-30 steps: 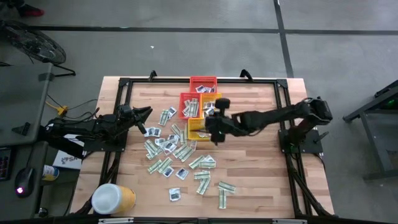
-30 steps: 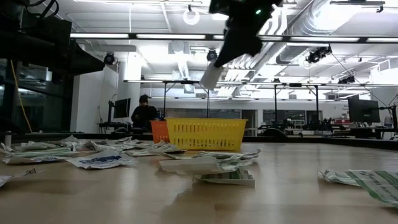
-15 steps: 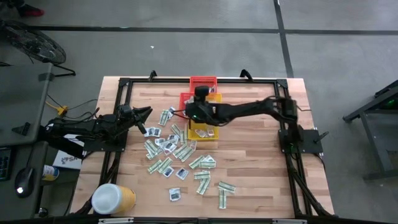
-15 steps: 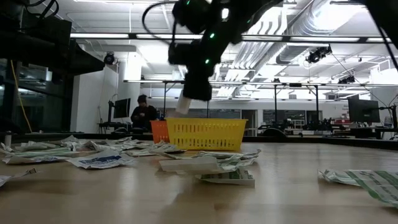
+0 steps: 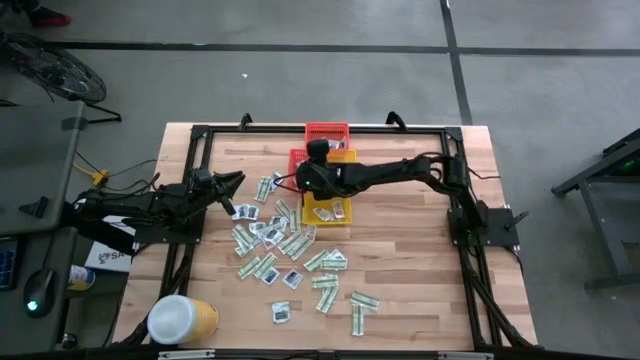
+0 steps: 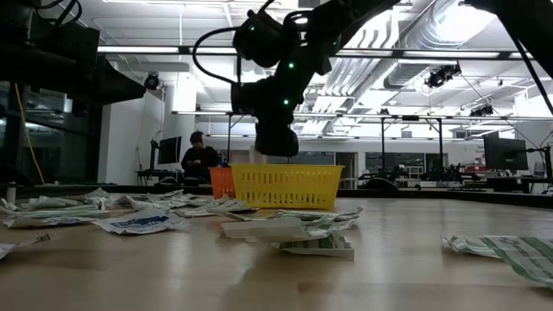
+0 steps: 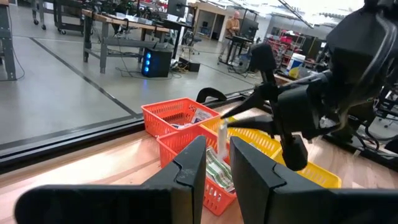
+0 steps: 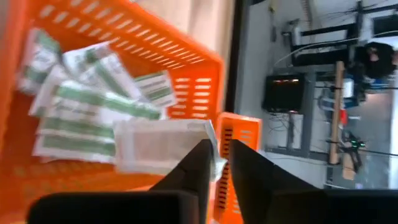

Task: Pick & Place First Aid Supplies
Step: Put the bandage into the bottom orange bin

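Note:
My right gripper (image 5: pixel 308 176) (image 8: pixel 221 155) hovers over the orange basket (image 8: pixel 186 68), which holds several green-and-white packets. Its fingers stand a little apart. A white packet (image 8: pixel 161 146) lies just past the fingertips, above the packets in the basket. Many more first aid supplies (image 5: pixel 280 245) lie flat on the table's middle. My left gripper (image 5: pixel 238 180) (image 7: pixel 217 155) waits at the left edge, level, a narrow gap between its fingers and nothing in it. My right gripper comes at the white packet slanting down from the table's right side. One end of the packet (image 8: pixel 208 134) is at a fingertip (image 8: pixel 202 152). Whether the fingers still touch it, I cannot tell.
A red basket (image 5: pixel 327 132) stands at the far edge and a yellow basket (image 5: pixel 325 212) just nearer than the orange one. A big yellow tub with a white lid (image 5: pixel 180 320) lies at the near left corner. A black frame (image 5: pixel 200 135) borders the table.
My right gripper has swung from above the yellow basket toward the far left, sinking over the orange basket with its wrist rolling, and carried the white packet along. The packet hung below the fingers in the low view half a second ago; it no longer shows there.

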Controlling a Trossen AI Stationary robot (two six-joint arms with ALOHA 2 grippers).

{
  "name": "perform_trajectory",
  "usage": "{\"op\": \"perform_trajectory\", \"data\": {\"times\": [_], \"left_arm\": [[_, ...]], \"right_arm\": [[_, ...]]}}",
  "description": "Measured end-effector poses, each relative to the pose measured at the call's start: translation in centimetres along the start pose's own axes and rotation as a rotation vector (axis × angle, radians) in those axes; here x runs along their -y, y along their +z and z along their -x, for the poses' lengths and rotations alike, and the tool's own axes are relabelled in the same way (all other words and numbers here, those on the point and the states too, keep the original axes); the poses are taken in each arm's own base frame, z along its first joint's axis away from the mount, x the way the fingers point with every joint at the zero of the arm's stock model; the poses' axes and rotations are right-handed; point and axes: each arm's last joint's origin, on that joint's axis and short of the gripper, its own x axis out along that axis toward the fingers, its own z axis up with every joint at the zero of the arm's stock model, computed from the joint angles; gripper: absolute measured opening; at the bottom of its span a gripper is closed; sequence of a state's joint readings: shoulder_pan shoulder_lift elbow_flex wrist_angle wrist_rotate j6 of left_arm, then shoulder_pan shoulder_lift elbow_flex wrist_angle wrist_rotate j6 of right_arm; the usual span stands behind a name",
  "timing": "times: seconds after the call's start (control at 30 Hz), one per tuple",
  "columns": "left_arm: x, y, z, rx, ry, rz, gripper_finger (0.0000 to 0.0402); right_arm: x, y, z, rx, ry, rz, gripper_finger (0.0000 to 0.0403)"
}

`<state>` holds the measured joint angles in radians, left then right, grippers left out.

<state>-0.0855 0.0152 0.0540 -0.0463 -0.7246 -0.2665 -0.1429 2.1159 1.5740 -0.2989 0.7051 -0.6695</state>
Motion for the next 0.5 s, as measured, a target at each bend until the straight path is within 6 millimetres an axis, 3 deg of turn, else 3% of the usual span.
{"op": "perform_trajectory", "data": {"times": [0.23, 0.5], "left_arm": [[0.00, 0.00, 0.00, 0.000, 0.000, 0.000, 0.0073], [0.00, 0.00, 0.00, 0.000, 0.000, 0.000, 0.0073]], "right_arm": [[-0.06, 0.01, 0.00, 0.009, 0.014, -0.041, 0.0118], [0.18, 0.48, 0.14, 0.044, -0.005, -0.073, 0.0151]]}}
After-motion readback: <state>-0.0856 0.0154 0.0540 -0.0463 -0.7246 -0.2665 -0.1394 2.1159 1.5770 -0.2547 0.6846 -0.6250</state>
